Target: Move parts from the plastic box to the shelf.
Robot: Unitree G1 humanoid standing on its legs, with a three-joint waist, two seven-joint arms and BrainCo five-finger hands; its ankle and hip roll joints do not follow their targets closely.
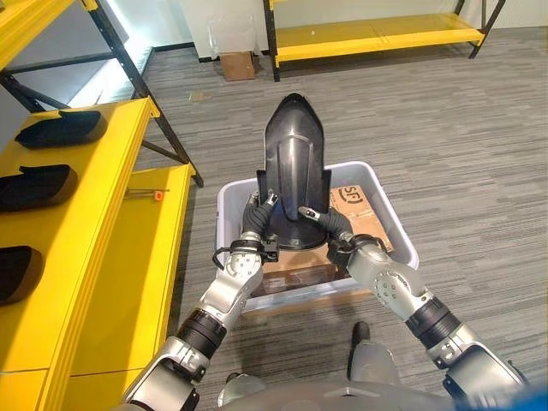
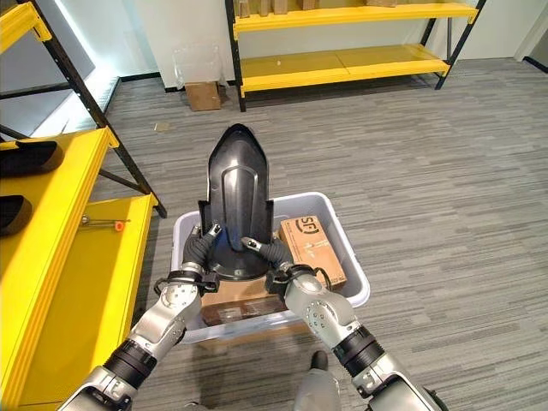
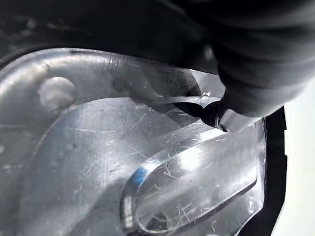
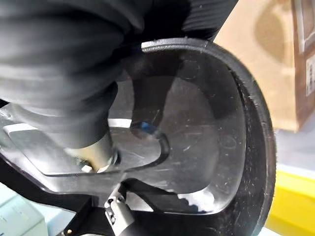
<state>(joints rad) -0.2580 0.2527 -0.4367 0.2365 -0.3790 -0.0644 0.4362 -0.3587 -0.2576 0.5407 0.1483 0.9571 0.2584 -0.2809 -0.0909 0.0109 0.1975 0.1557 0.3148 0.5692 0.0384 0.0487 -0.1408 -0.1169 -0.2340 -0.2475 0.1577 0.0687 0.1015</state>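
Glossy black plastic is what both hands are wrapped around right now: a big black fender-shaped part stands nearly upright above the plastic box, pointed end away from the robot. The left hand has its fingers curled onto the part's lower left edge, and the right hand does the same on the lower right, so it's a two-sided clamp near the wide base. That probably makes sense, since the part looks too broad and slick for one hand. Below the hands, cardboard boxes still sit inside the box, and the part's bottom looks level with or just above the rim, so it likely needs a bit more lift before swinging sideways. Off to the left hand's side is the yellow shelf, where similar black parts already lie in a row, with bare yellow surface nearer the hands for another.
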